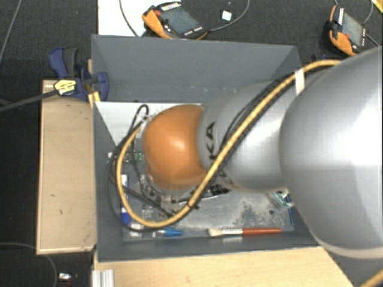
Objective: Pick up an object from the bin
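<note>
Over the left half of the bin (pixel 197 70), your arm (pixel 311 148) is reaching in from the right and is hanging low above the floor. Its rounded orange cover (pixel 170 145) is sitting on top of the wrist and is hiding almost everything below it. A yellow-and-black cable (pixel 239 130) is looping from the arm down round the cover's left side and back under it.

Below the cover, only a dark bit of the claw (pixel 157 197) is peeking out (the rest is tucked underneath), so you cannot tell whether it is spread, pressed together or pinching anything. Nor can you tell what is lying directly under it.

Nearest to the claw, a small blue piece (pixel 172 233) is lying just beside the cable's lowest loop, close to the bin's front wall. It is short and stubby, bright blue, with a paler bit at its left end.

Just to its right, apart from it, a brush (pixel 245 232) is lying flat along the same front wall. It is slim and straight, with a pale tip pointing left, a light band behind that, and a red-orange handle running off to the right.

Farther right, a blue-and-white thing (pixel 284 199) is poking out from under the arm's edge, too hidden to name.
</note>
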You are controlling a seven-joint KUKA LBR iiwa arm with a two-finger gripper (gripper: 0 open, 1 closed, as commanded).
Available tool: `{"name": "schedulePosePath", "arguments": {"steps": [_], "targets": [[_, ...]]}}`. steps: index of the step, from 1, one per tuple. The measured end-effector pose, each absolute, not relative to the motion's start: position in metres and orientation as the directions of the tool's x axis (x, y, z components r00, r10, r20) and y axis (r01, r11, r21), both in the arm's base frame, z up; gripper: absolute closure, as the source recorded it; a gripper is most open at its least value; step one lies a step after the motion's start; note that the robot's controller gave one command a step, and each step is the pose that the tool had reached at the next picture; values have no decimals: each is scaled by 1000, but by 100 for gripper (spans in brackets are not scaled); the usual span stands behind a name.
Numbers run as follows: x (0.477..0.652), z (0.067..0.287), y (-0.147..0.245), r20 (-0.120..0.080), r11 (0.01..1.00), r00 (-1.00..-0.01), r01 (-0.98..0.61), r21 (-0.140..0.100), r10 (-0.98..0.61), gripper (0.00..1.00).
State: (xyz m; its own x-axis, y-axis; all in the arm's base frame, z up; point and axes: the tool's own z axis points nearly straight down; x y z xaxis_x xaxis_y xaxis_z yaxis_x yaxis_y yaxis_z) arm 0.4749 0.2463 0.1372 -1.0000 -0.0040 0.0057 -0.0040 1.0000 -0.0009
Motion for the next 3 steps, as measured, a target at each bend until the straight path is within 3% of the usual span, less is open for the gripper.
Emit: {"name": "schedulePosePath", "arguments": {"steps": [1, 2, 3], "targets": [[477, 141, 245, -1, 1000, -1000, 4, 1, 4, 0], [508, 74, 167, -17, 994, -994, 108, 6, 108, 0], [515, 71, 176, -10, 994, -994, 106, 10, 106, 0]]}}
